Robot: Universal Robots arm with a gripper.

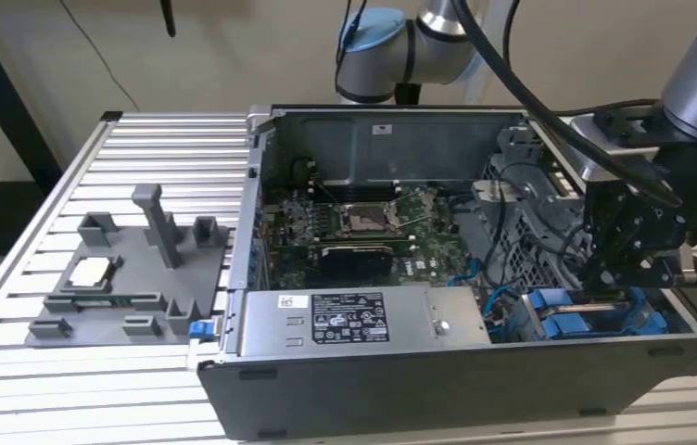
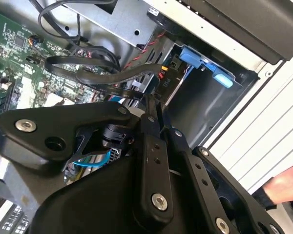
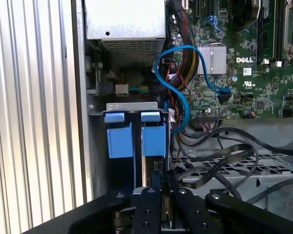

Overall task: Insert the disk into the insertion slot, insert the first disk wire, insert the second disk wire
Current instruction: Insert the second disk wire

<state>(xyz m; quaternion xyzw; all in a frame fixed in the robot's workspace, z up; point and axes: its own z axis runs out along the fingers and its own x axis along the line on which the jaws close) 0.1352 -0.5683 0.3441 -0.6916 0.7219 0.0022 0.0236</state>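
The black robot gripper reaches into the grey perforated sheet-metal insertion slot, at four o'clock of the open computer case, over the blue-framed disk seated there, probably to press it in; its jaws are nearly shut.

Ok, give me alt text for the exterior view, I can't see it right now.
The arm's black tool reaches down into the open computer case at the exterior view's right, right over the blue plastic pieces of the drive bay. The motherboard lies exposed mid-case, and a grey fixture plate sits on the slatted table.
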